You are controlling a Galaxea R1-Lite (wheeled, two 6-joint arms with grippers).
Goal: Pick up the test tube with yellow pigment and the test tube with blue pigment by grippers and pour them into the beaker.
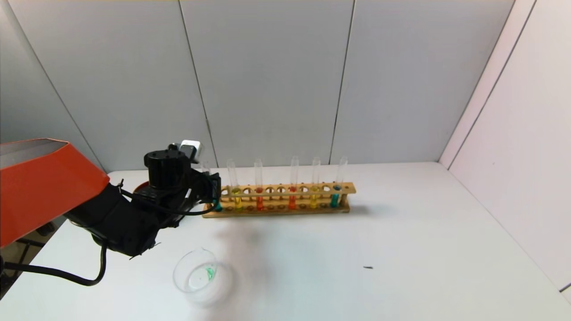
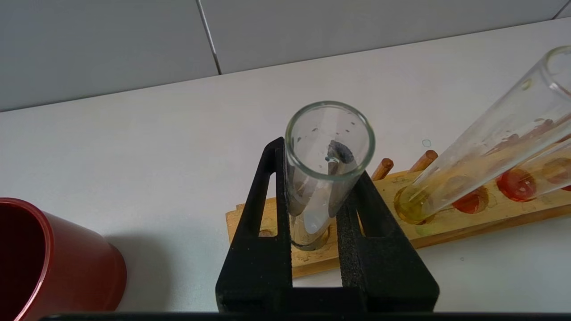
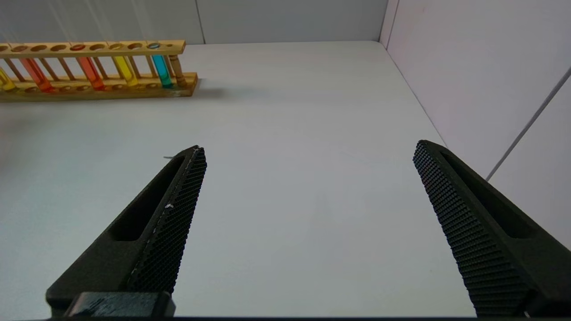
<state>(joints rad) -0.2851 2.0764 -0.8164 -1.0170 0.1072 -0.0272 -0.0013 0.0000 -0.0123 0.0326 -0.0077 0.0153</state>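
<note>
Now our left gripper (image 2: 314,209) is clamped on the test tube with blue pigment (image 2: 323,171), at the rack's (image 2: 468,220) end slot, with 1 yellow tube (image 2: 482,147) just beside it. We should lift straight up, keeping it vertical, until it clears. Our right gripper (image 3: 308,223) hangs spread apart, holding nothing, well away from the rack; the beaker (image 1: 201,275) waits nearer us.

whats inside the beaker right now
In the head view, the beaker is empty, with only a small green print on its glass. Nothing covers it.
</note>
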